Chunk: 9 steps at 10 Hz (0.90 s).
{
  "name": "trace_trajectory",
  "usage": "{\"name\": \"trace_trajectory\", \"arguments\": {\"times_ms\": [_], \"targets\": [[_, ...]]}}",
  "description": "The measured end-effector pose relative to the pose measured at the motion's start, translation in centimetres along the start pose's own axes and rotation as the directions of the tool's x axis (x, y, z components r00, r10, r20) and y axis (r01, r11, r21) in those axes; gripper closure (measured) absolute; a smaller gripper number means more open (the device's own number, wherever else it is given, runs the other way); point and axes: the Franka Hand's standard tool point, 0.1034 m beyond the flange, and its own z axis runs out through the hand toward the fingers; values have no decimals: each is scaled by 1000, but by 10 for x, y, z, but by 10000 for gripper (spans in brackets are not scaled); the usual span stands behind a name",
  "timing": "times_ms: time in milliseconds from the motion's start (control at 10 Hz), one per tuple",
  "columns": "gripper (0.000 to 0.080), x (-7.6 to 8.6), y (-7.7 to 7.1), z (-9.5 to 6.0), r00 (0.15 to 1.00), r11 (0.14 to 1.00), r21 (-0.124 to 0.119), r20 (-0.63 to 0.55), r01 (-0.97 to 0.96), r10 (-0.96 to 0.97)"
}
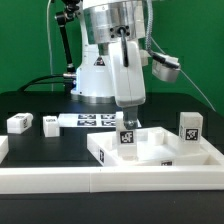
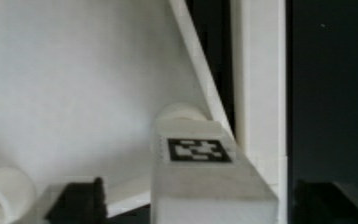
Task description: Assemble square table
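exterior view. the tool point(image 1: 128, 108) hangs directly above the seated leg point(image 1: 127, 136), which stands upright inside the raised rim of the square table top point(image 1: 165, 152), toward the exterior view's left part of it. the top lies flat on the black worktop point(image 1: 40, 105), just behind the white rail point(image 1: 60, 182). whether the tool touches the leg cannot be told from here.

wrist view. the seated leg shows its tag face and stands close against the rim. one dark finger point(image 2: 78, 200) stands apart from the leg with white surface between them. the jaws are spread wide to either side and grip nothing. a round boss point(image 2: 2, 192) sits on the top's floor nearby.

procedure, as a judgement. the step in hand appears to be fixing this leg to the top.
- keep the tool centred over the leg so neither finger brushes it.
- move only along the leg's own axis. a sideways drift is likely to tip the leg.
- if the leg needs turning home, close squarely on its two flat faces, below the tag.
- confirm that the leg stands plumb before leaving it.

inventory, exterior view.
- square table top: one.
- legs: four. these are the seated leg, the second seated leg point(image 1: 190, 127) at the exterior view's right, the first lying leg point(image 1: 18, 122) and the second lying leg point(image 1: 50, 123).
- marker board point(image 1: 95, 120): one.
- rail: one.
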Motion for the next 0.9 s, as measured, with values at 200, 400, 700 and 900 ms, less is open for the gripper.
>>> {"name": "trace_trajectory", "arguments": {"times_ms": [200,400,700,900], "targets": [[160,1,0,0,981,981,-1,-1,195,-195],[151,1,0,0,945,945,-1,-1,327,-327],[151,1,0,1,849,849,-5,-2,528,-528],[151,0,1,3,722,722,-27,-11,691,-692]]}}
